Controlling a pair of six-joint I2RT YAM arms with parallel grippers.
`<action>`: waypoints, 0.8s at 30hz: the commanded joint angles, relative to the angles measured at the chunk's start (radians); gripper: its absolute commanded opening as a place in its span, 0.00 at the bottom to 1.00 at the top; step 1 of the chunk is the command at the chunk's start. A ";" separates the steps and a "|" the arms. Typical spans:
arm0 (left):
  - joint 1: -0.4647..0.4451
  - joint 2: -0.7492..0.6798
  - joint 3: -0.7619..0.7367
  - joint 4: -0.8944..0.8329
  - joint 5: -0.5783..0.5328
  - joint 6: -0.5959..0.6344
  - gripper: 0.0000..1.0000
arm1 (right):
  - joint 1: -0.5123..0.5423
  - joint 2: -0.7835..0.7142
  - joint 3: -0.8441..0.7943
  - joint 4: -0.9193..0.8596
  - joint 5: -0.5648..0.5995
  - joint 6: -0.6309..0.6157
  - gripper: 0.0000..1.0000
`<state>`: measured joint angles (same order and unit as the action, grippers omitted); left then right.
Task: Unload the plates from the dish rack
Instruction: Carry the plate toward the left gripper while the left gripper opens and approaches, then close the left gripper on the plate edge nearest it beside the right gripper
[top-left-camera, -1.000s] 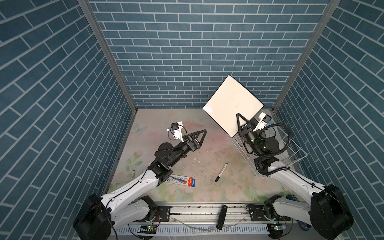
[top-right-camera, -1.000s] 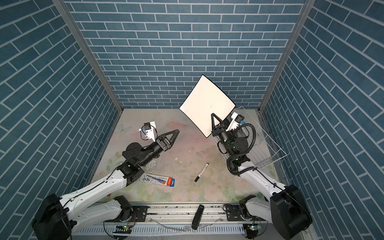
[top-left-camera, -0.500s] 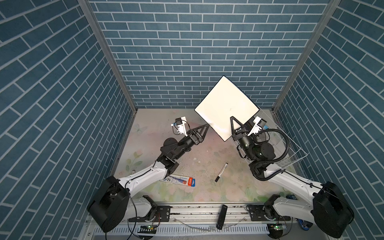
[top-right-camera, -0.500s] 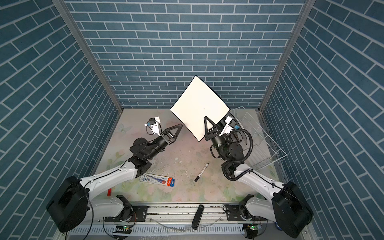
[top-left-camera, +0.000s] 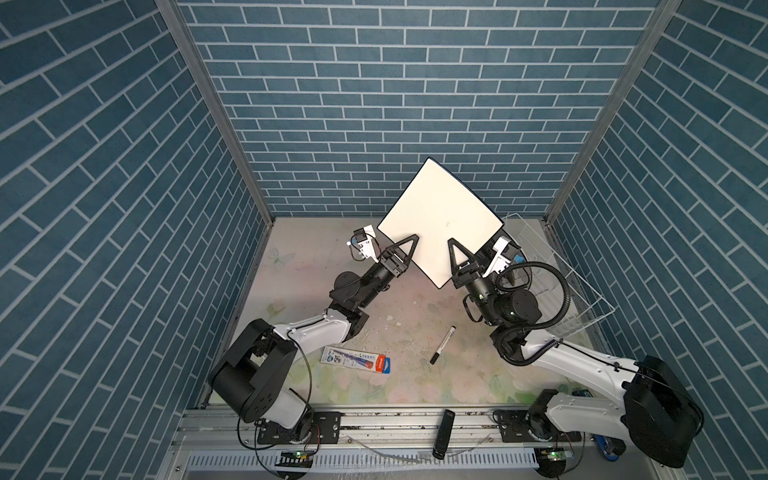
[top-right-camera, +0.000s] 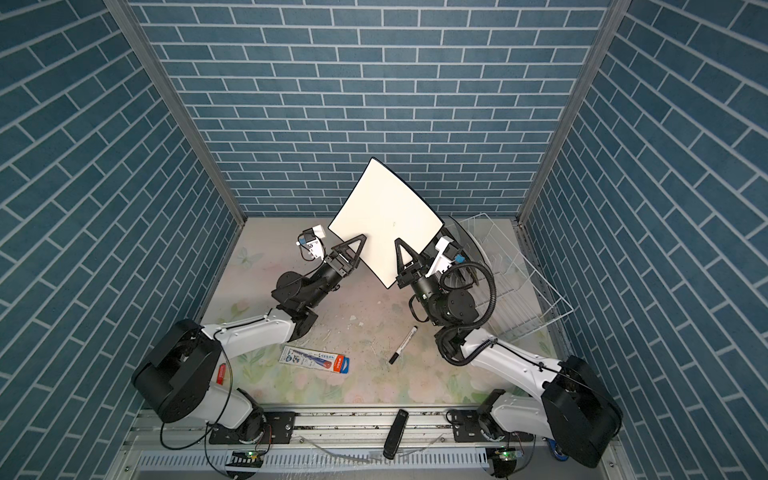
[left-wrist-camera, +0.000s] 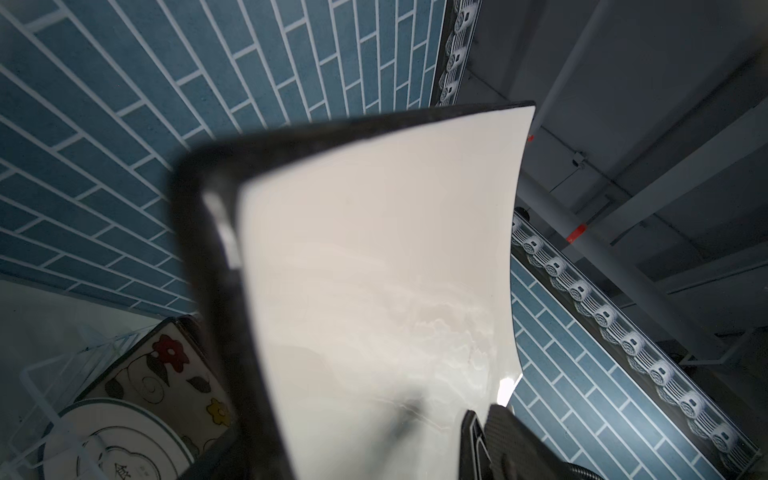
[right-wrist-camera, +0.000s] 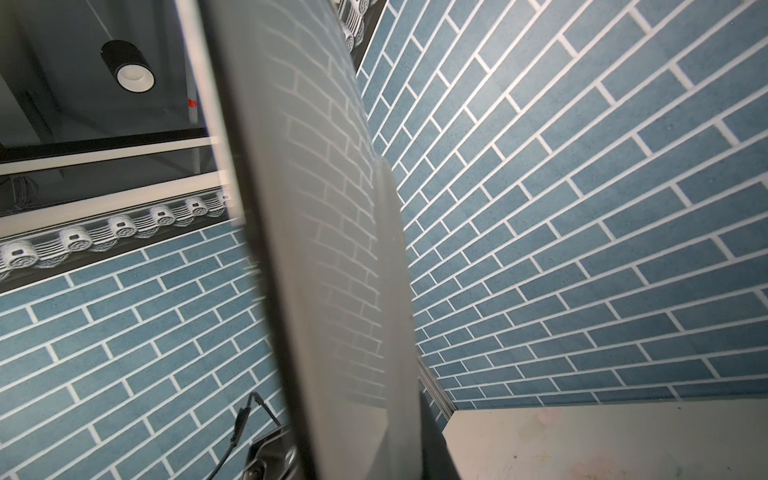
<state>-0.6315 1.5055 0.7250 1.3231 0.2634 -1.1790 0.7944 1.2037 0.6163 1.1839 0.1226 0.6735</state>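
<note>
White board (top-left-camera: 440, 208) clamped in right gripper (top-left-camera: 455, 251); left gripper (top-left-camera: 409, 249) straddles its edge.

I am finding nothing I can read outright from here. The flat packet (top-left-camera: 356, 360) is carrying lines of blue print and a red end panel with a pale mark on it, but in both top views the lettering is coming through too small to make out. In the left wrist view the round plate (left-wrist-camera: 116, 444) is showing a centre emblem with a character-like mark inside an outline. It is too blurred, and partly cut by the frame edge, for me to name.
</note>
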 joint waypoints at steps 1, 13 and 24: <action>0.004 -0.032 0.018 0.082 0.007 0.004 0.86 | 0.002 -0.055 0.099 0.216 0.012 -0.031 0.00; 0.004 -0.051 0.060 0.084 0.015 -0.041 0.81 | 0.028 0.004 0.199 0.216 -0.008 -0.012 0.00; 0.004 -0.077 0.127 0.084 0.041 -0.019 0.65 | 0.040 0.079 0.284 0.215 -0.027 0.001 0.00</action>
<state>-0.6312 1.4555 0.8227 1.3693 0.2905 -1.2148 0.8234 1.2995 0.8036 1.2095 0.1188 0.6720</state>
